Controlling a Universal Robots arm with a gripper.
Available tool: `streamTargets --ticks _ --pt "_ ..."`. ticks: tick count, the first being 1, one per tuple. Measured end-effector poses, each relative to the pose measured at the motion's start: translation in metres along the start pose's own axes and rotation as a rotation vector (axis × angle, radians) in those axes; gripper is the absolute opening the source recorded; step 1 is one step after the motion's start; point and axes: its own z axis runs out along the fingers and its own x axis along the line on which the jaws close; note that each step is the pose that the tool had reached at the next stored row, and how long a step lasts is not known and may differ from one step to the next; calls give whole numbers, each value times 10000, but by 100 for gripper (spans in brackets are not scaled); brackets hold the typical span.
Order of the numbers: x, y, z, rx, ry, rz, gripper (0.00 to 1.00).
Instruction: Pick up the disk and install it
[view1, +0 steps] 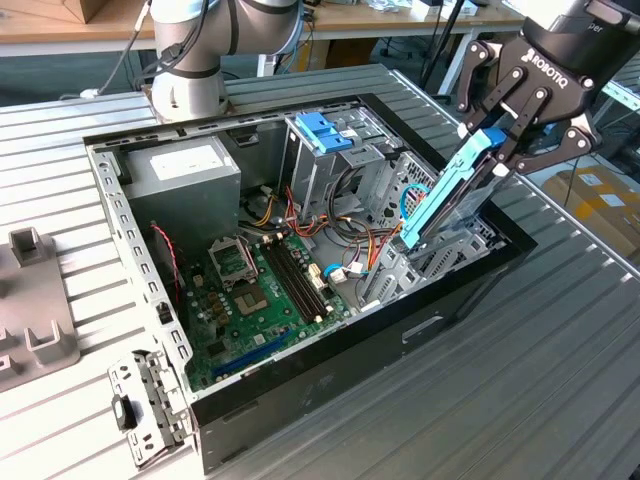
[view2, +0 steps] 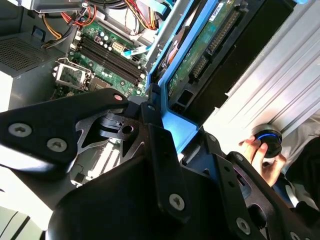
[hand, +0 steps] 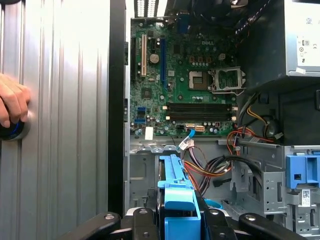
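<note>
Pincer (view1: 498, 150) fingers are clamped on the upper end of your disk (view1: 445, 195), which tilts steeply with its lower end inside the open computer case (view1: 300, 390). In the first wrist view you see a hand (hand: 12, 105) on a round knob (hand: 12, 131) on the bench (hand: 65, 75), and a white label (hand: 306, 47) on the power supply (view1: 185, 175).

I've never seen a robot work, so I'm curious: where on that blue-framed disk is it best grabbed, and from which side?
By its upper short end, from above, as the gripper holds the disk now, pinching across its thin blue frame. It stands tilted with its lower end down in the open computer case, so the top end is the part left free.
</note>
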Motion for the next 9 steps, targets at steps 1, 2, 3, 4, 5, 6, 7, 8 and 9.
streamTargets --ticks 1,2,3,4,5,6,7,8,9 --pt "-12 0 8 0 0 0 37" --pt "-23 0 18 0 -1 0 37" --pt "-27 2 22 0 0 1 37" --pt "-29 4 29 0 -2 1 37" --pt "-28 7 40 0 -4 0 37" --pt "-28 8 49 0 -3 0 37" --pt "-27 7 58 0 -1 -1 37" --pt "-27 7 66 0 0 -1 37" --pt "-26 7 78 0 2 0 37"
